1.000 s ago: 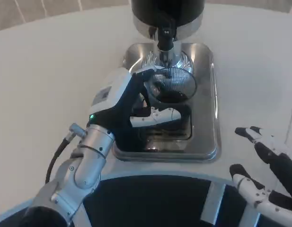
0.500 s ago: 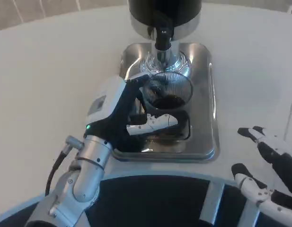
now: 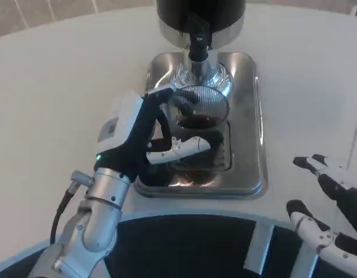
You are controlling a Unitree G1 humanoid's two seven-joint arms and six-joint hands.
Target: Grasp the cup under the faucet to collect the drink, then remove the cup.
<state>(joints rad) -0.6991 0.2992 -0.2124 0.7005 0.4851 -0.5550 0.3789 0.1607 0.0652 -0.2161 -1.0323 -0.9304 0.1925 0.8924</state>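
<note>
Since a second ago our left hand (image 3: 144, 130) has drawn the clear ribbed glass cup (image 3: 200, 116) of dark drink slightly toward us, fingers wrapped around it, over the steel drip tray (image 3: 247, 145) below the black faucet (image 3: 198, 46). Our right hand (image 3: 328, 202) hovers spread, holding nothing, above the white worktop (image 3: 51, 87).

The left robot hand (image 3: 144, 130) reaches forward from its silver forearm, white back turned up and leftward, fingers curled around a clear cup (image 3: 200, 119). The right robot hand (image 3: 328, 202) is held up at the side, fingers spread apart, holding nothing.
</note>
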